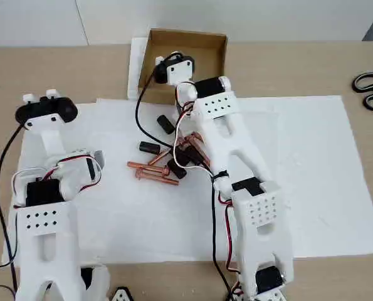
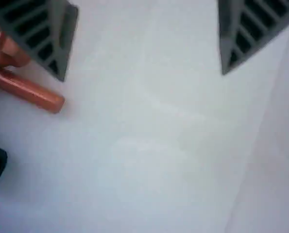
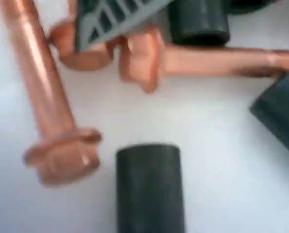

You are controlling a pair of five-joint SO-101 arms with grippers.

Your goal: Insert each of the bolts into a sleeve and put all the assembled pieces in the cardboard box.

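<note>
Two desktop robot arms, the left arm and the right arm, are built from chunky white plastic shells, each with a flat panel drilled with rows of small round holes. Black servo motors sit at the joints, linked by thin red, white and black wires. A rounded black camera on a white bracket belongs to the left wrist. Its twin on the right trails a long black cable. The left gripper ends in dark grey, wedge-shaped fingers cut with parallel slots.
</note>
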